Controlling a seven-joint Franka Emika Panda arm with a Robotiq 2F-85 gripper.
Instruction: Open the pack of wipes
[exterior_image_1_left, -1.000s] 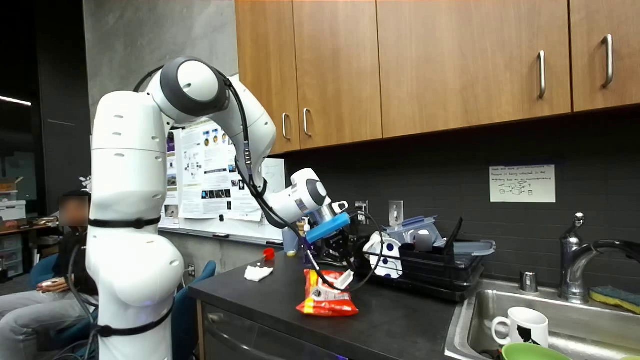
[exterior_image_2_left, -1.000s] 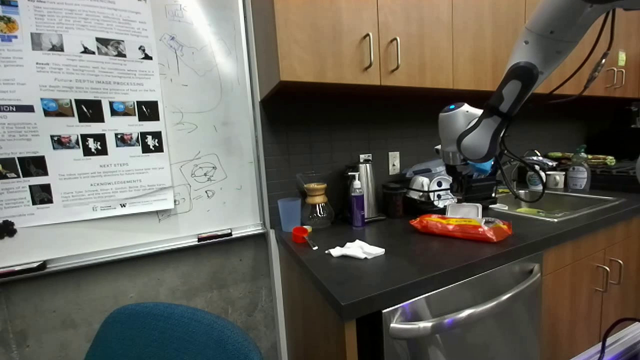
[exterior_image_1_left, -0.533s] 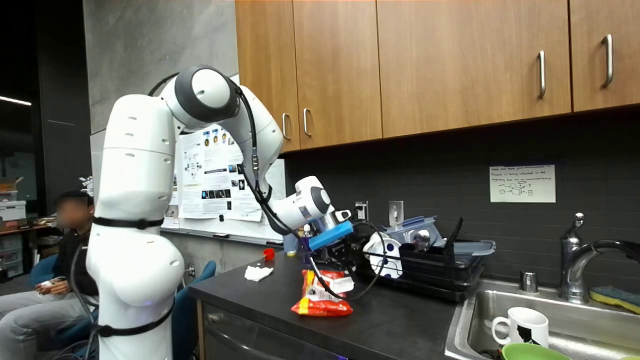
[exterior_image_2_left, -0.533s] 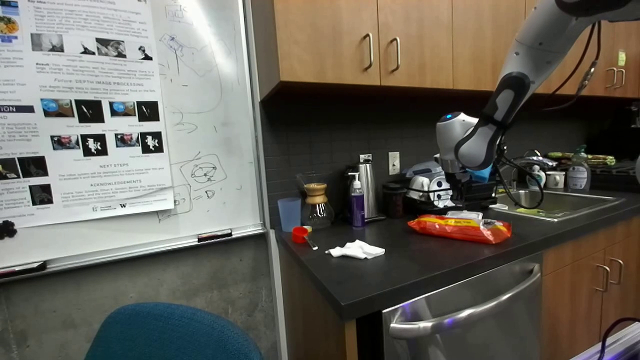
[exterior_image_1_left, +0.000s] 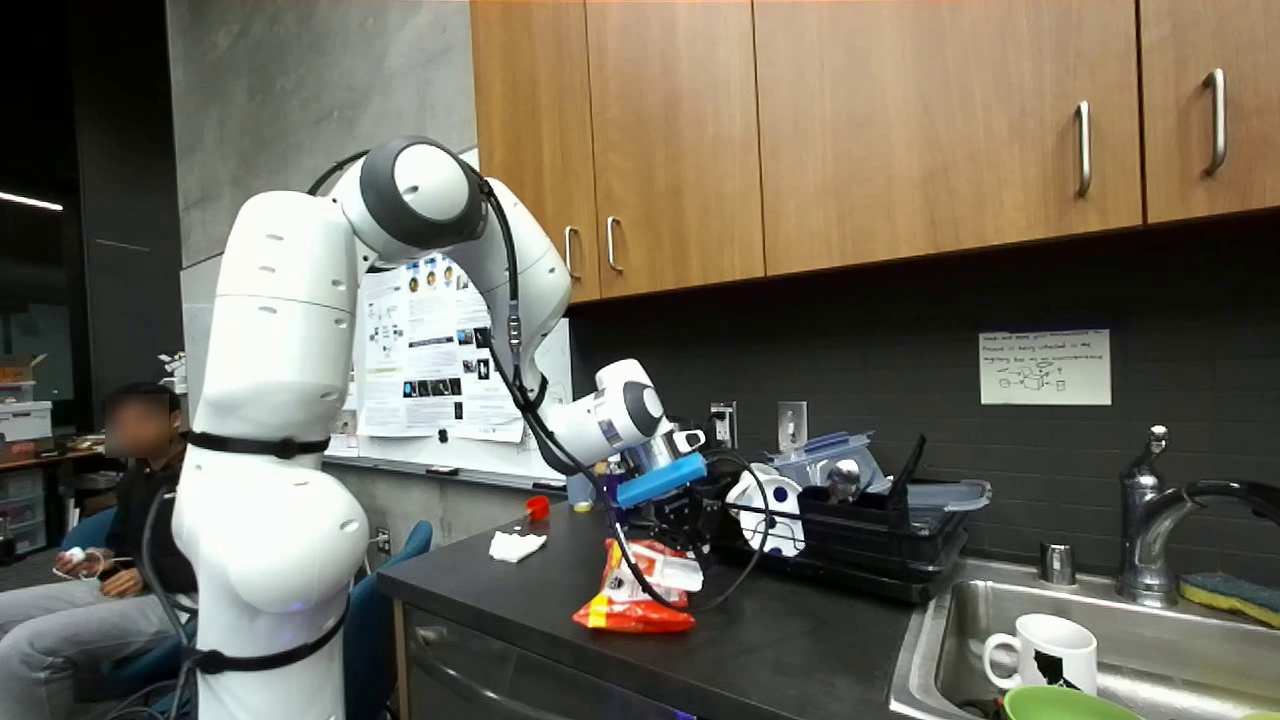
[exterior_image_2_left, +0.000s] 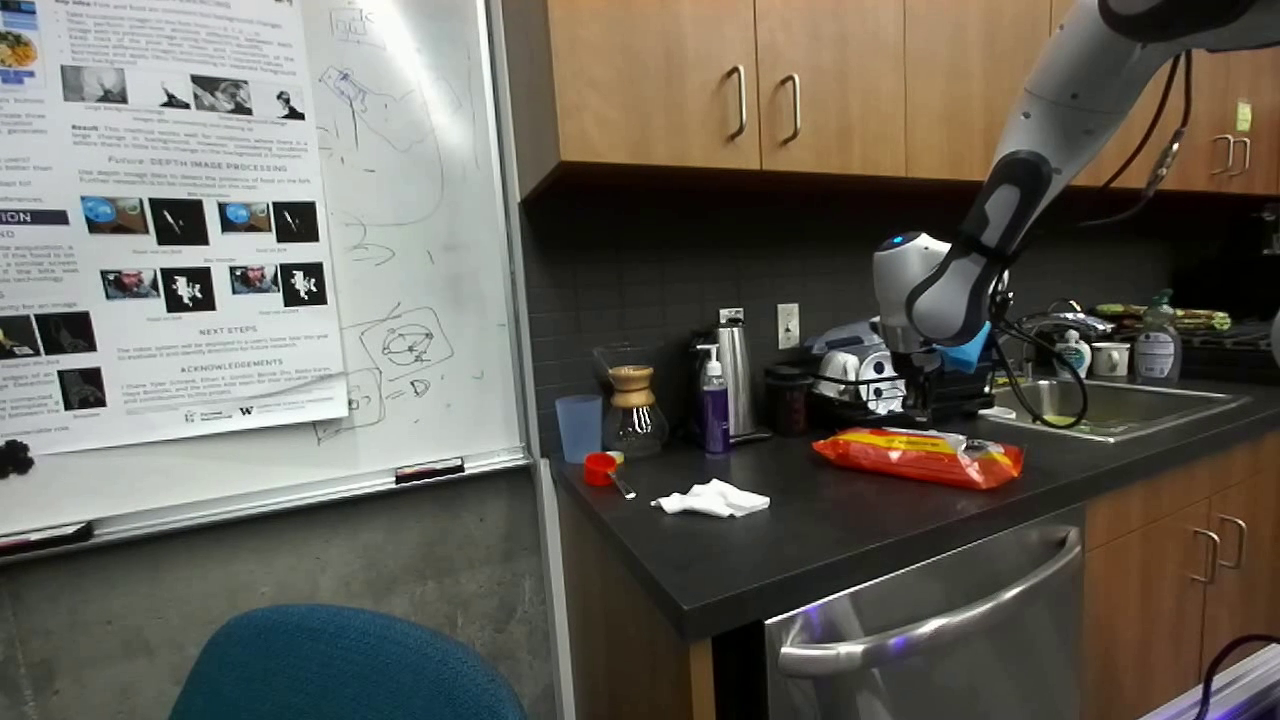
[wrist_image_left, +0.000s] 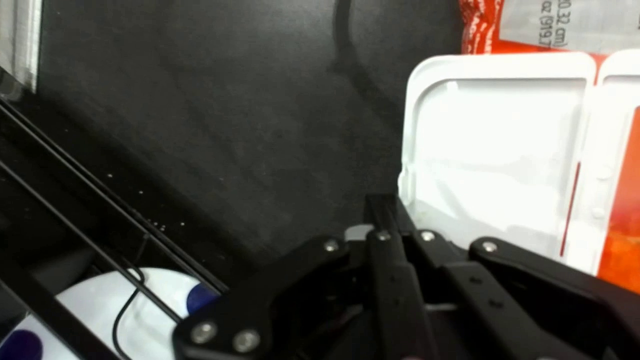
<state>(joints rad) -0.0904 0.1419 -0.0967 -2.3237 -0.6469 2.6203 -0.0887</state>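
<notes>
Gripper (wrist_image_left: 383, 205) tips look together, just beside the opened white lid (wrist_image_left: 495, 135) — contact can't be told; dark-on-dark in both exterior views. Pack of wipes (wrist_image_left: 570, 25) on counter (wrist_image_left: 250, 125), wrist-view 2 o'clock — cut off.

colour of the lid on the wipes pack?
The lid is plain white; it shows best in the wrist view.

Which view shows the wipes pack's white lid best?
The wrist view: the white lid appears large and mostly unobstructed. The lid looks small in an exterior view; in an exterior view with the pack, I can't clearly make it out.
</notes>
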